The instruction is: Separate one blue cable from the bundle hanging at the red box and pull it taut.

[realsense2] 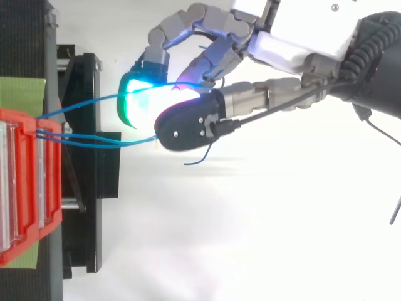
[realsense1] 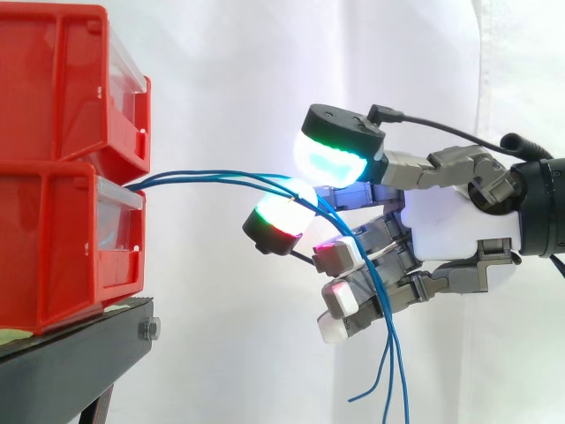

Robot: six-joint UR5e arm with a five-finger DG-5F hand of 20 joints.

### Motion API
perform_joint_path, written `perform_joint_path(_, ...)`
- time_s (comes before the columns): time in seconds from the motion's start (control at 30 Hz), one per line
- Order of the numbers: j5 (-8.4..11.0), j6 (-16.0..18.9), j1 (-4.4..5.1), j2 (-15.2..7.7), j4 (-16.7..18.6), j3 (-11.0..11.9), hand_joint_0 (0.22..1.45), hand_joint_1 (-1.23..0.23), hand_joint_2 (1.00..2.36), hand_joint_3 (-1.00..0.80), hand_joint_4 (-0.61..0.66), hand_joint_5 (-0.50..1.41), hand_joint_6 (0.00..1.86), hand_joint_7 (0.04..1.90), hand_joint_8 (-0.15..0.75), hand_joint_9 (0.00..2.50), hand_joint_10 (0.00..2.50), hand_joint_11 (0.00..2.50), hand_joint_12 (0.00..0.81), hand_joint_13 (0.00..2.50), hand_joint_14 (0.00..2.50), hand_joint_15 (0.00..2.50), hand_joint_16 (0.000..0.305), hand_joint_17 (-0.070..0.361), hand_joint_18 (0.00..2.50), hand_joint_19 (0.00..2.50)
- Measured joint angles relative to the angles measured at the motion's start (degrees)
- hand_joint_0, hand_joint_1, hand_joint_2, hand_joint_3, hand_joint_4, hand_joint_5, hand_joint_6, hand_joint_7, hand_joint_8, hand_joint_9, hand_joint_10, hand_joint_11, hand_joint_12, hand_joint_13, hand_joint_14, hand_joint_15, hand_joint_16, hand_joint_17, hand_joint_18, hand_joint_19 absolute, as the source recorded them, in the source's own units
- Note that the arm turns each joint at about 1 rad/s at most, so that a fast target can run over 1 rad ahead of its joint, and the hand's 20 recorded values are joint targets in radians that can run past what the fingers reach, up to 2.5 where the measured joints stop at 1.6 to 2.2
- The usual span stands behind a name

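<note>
Three thin blue cables (realsense1: 212, 176) leave the gap between the two stacked red bins (realsense1: 62, 132) and arc right to my hand (realsense1: 450, 221). There they bend over a red-green glowing pad (realsense1: 282, 215) and drop past the curled lower fingers (realsense1: 340, 296), with the loose ends (realsense1: 389, 389) hanging free. In the top view one cable (realsense2: 94, 101) runs apart from the other two (realsense2: 100, 142) and goes in between the fingers near the cyan pad (realsense2: 141, 94). The hand (realsense2: 301, 37) is curled with the cables threaded through it. The cables sag slightly.
The red bins (realsense2: 19, 188) sit on a black stand (realsense1: 79, 353) at the left, with a green strip (realsense2: 22, 94) under them. A white curtain backs the scene. The arm enters from the right.
</note>
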Motion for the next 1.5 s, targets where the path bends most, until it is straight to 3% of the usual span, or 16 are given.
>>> perform_joint_path(0.3, 0.01, -0.17, -0.12, -0.02, 0.35, 0.01, 0.62, -0.55, 1.01, -0.43, 0.01, -0.22, 0.87, 0.89, 0.246, 1.12, 0.02, 1.21, 0.339, 1.03, 0.03, 0.80, 0.050, 0.112, 0.61, 0.58)
perform_joint_path(0.43, 0.01, -0.19, -0.13, -0.02, 0.41, -0.01, 0.58, -0.57, 1.00, -0.50, 0.01, -0.24, 0.87, 0.88, 0.240, 1.10, 0.02, 1.25, 0.349, 1.05, 0.03, 0.83, 0.052, 0.116, 0.62, 0.58)
perform_joint_path(0.57, 0.01, -0.19, -0.24, -0.02, 0.44, -0.02, 0.54, -0.56, 1.00, -0.50, 0.02, -0.26, 0.87, 0.86, 0.251, 1.01, 0.02, 1.25, 0.354, 1.07, 0.03, 0.89, 0.055, 0.124, 0.63, 0.57)
perform_joint_path(0.7, 0.01, -0.23, -0.29, -0.03, 0.56, -0.02, 0.52, -0.57, 1.00, -0.50, 0.04, -0.27, 0.86, 0.84, 0.264, 0.83, 0.00, 1.47, 0.366, 1.00, 0.02, 0.94, 0.059, 0.132, 0.62, 0.55)
perform_joint_path(0.83, 0.02, -0.42, -0.33, -0.06, 0.85, -0.02, 0.51, -0.58, 1.00, -0.50, 0.05, -0.28, 0.85, 0.83, 0.276, 0.74, 0.00, 1.50, 0.378, 0.93, 0.02, 0.91, 0.059, 0.133, 0.59, 0.56)
perform_joint_path(1.23, 0.01, -0.63, -0.41, -0.09, 1.08, -0.03, 0.54, -0.47, 1.00, -0.50, 0.07, -0.27, 0.85, 0.85, 0.275, 0.73, 0.01, 1.44, 0.377, 0.92, 0.03, 0.90, 0.058, 0.130, 0.58, 0.57)
perform_joint_path(1.5, 0.09, -1.62, -0.45, -0.31, 1.25, -0.04, 0.54, -0.47, 1.00, -0.50, 0.08, -0.27, 0.85, 0.85, 0.292, 0.66, 0.01, 1.22, 0.384, 0.90, 0.02, 0.84, 0.058, 0.131, 0.58, 0.55)
